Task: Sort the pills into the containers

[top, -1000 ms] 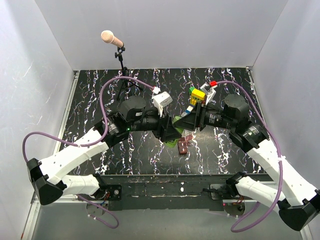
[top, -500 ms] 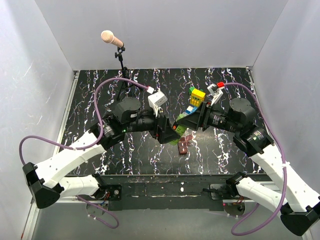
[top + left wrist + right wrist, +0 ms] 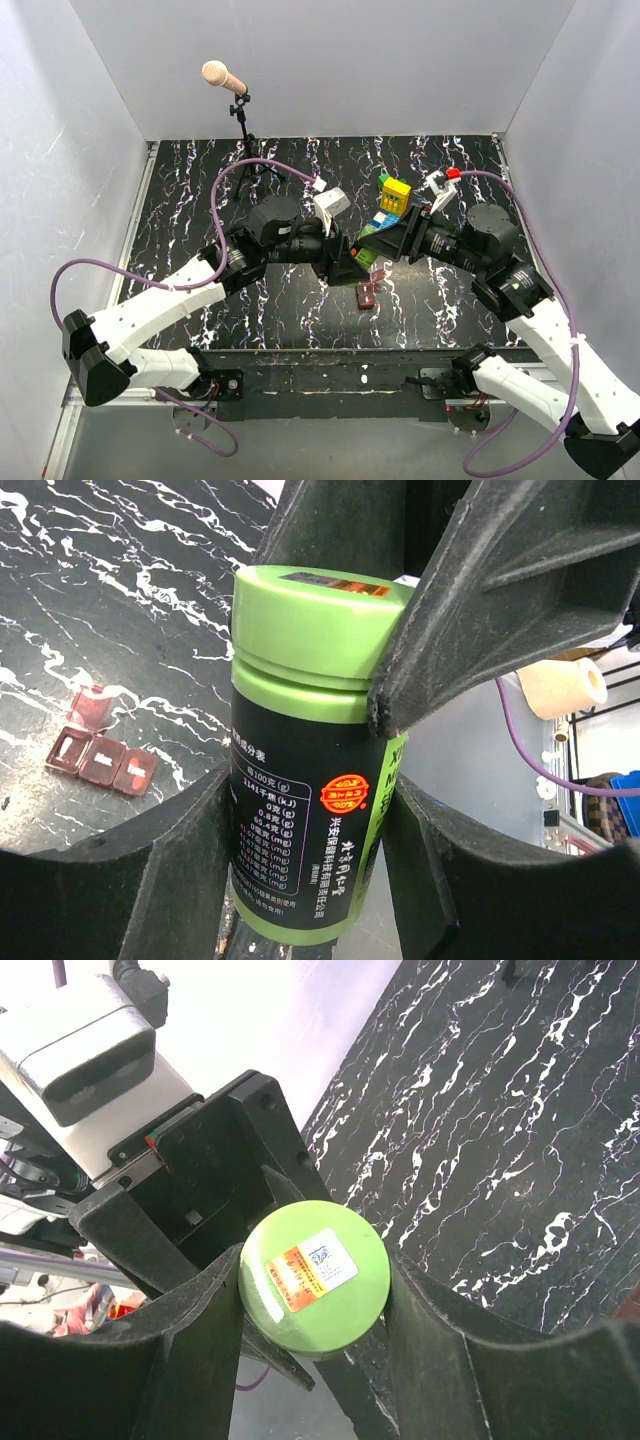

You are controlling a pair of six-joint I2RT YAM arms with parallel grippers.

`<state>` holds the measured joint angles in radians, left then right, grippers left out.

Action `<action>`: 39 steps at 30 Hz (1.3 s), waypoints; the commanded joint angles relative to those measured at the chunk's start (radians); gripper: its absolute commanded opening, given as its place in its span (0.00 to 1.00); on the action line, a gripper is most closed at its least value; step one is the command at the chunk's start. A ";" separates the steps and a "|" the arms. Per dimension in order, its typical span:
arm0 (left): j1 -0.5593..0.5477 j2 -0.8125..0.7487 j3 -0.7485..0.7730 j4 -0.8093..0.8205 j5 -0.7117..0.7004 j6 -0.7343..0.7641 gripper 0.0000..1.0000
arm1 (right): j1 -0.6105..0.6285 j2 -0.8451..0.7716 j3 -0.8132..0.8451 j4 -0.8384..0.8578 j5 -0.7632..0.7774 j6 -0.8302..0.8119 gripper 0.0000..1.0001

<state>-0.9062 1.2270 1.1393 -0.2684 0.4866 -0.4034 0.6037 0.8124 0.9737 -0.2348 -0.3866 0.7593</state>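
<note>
The green bottle is clamped by its body between the fingers of the left tool. The right tool grips its cap from the opposite side. Both hold the bottle above the middle of the tabletop. The dark red box lies on this black, white-veined surface, just nearer the arm bases. White walls enclose the cell. Compared with one second before, the right arm sits farther right, and the box has not moved.
</note>
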 commanded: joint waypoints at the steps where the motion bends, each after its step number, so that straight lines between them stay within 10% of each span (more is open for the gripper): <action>1: 0.003 -0.024 0.004 0.029 0.003 -0.006 0.15 | -0.001 -0.042 -0.007 0.054 0.046 0.014 0.01; 5: 0.004 -0.029 0.007 0.017 -0.002 -0.003 0.00 | -0.001 -0.032 -0.004 0.064 0.017 0.009 0.01; 11: 0.004 -0.024 0.060 -0.109 -0.055 0.060 0.00 | -0.001 0.024 0.068 0.000 -0.014 -0.011 0.81; 30: -0.045 0.020 0.220 -0.442 -0.332 0.278 0.00 | -0.004 0.232 0.212 -0.204 -0.083 -0.017 0.82; 39: -0.057 0.006 0.212 -0.440 -0.333 0.275 0.00 | -0.012 0.241 0.154 -0.109 -0.158 0.043 0.62</action>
<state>-0.9581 1.2644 1.3151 -0.7185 0.1699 -0.1413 0.5983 1.0519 1.1355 -0.4229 -0.4824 0.7666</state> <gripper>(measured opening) 0.514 0.663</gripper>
